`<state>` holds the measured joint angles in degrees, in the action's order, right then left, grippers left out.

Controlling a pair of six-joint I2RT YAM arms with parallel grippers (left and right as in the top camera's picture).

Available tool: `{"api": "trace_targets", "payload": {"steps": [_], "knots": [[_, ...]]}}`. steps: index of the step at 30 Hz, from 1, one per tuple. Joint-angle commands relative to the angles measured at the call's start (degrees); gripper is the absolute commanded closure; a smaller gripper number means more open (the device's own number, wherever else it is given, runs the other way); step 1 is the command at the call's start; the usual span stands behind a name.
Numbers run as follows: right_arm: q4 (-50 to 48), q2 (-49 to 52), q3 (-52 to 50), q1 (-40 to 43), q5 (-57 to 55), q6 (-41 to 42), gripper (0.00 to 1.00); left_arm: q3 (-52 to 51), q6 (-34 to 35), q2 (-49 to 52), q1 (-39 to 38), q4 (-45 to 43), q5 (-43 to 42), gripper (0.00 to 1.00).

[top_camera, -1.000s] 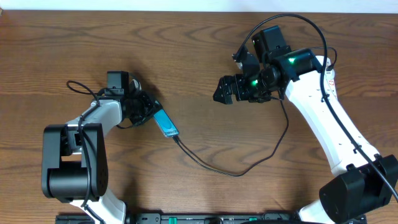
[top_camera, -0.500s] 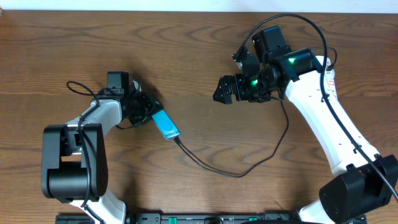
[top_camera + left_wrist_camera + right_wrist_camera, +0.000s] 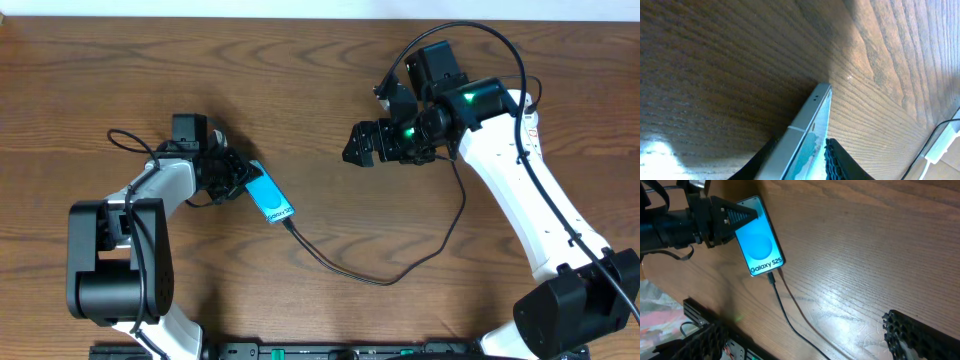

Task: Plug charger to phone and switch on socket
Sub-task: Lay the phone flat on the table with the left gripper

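Phone [image 3: 270, 197] is on the left half of the wooden surface [image 3: 300, 70]. Its cyan screen faces up and shows a pale circle. From the right wrist side I can read "Galaxy S25" in black near its lower end. The left fingers [image 3: 732, 215] are opening at its upper end. I cannot tell whether it lies flat or is lifted a little.

The charger [image 3: 380, 282] has its small black plug tip touching the phone's bottom edge. Its thin cable curves across the surface toward the right arm.

The right fingers [image 3: 912, 332] are spread wide with nothing between them. They hover well apart from the phone, above the middle of the surface.
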<state>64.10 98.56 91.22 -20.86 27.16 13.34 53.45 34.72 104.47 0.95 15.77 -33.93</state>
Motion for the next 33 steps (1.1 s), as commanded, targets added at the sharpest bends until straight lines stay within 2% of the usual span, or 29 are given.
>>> {"api": "trace_targets", "payload": {"steps": [1, 28, 33], "knots": [[0.0, -1.4, 0.7, -0.2, 0.0, -0.8, 0.01, 0.8, 0.0, -0.3, -0.2, 1.7, 0.5, 0.68], [-0.2, -1.4, 0.7, -0.2, 0.0, -0.8, 0.01, 0.8, -0.2, -0.3, -0.2, 8.7, 0.6, 0.68], [-0.2, -1.4, 0.7, -0.2, 0.0, -0.8, 0.01, 0.8, -0.2, -0.3, -0.2, 10.4, 3.2, 0.68]]}}
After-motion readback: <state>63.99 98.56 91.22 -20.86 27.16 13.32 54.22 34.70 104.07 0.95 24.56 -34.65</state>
